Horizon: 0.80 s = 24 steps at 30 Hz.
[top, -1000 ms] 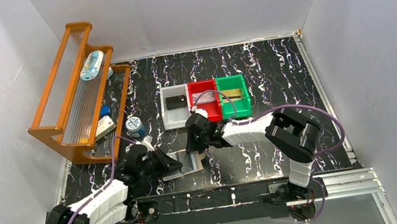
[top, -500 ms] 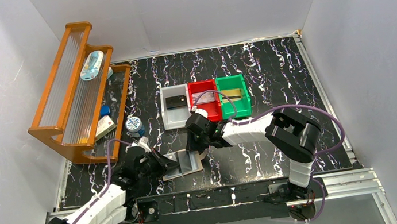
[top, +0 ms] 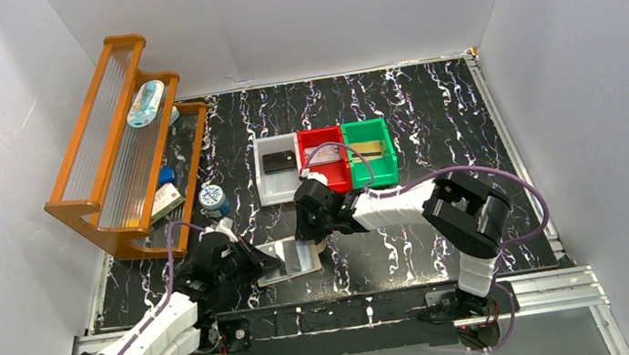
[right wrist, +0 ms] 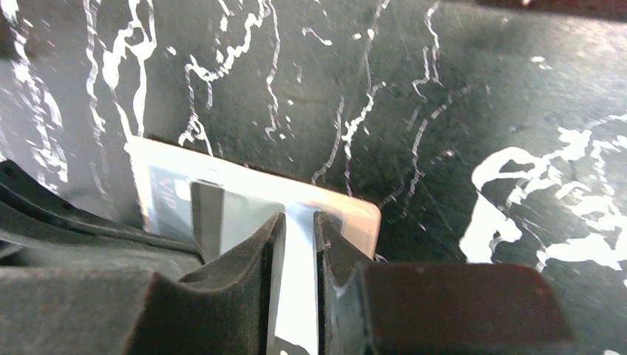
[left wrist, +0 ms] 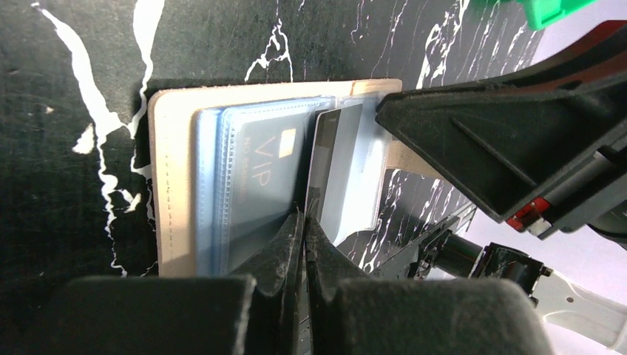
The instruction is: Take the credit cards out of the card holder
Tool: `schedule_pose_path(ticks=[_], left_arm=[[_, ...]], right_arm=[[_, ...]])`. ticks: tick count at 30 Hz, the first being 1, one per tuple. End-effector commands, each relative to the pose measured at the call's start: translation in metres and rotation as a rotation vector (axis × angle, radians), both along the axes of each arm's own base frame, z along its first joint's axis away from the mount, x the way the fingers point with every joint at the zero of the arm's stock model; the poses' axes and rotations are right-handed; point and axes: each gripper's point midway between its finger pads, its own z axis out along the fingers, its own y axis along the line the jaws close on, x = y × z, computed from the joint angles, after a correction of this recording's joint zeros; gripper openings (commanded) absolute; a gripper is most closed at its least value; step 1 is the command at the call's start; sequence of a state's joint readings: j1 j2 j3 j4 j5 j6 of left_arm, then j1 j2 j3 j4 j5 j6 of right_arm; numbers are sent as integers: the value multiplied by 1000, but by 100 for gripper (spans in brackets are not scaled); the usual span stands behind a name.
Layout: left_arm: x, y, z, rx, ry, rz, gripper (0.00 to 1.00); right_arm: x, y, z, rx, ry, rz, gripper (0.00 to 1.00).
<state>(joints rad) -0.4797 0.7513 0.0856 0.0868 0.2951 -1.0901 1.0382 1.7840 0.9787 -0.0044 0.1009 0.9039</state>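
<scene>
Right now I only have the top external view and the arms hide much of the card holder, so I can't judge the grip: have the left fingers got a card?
Observer: Yes; the left wrist view shows the left fingers shut on the edge of a dark card tilted up from the blue pockets of the card holder.
Operator: Any other card in there?
Observer: A VIP card lies flat in a pocket beside it.
Operator: And the right fingers?
Observer: The right wrist view shows them slightly apart over the holder's pale inside; whether they pinch anything, I cannot tell.
</scene>
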Motion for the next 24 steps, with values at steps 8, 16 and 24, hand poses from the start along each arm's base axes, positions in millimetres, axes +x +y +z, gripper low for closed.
schedule_pose_path(ticks=[8,16,24], left_arm=[[0,3,-1,88,12,-76,0],[-1,3,0,82,5,-72,0],[-1,-2,5,55,-13,-93,0]], right_arm=[[-34,7,36,-1,16,214,32],[-46,24,18,14,61,236,33],[-55,-9,-34,-118,157,126,32]])
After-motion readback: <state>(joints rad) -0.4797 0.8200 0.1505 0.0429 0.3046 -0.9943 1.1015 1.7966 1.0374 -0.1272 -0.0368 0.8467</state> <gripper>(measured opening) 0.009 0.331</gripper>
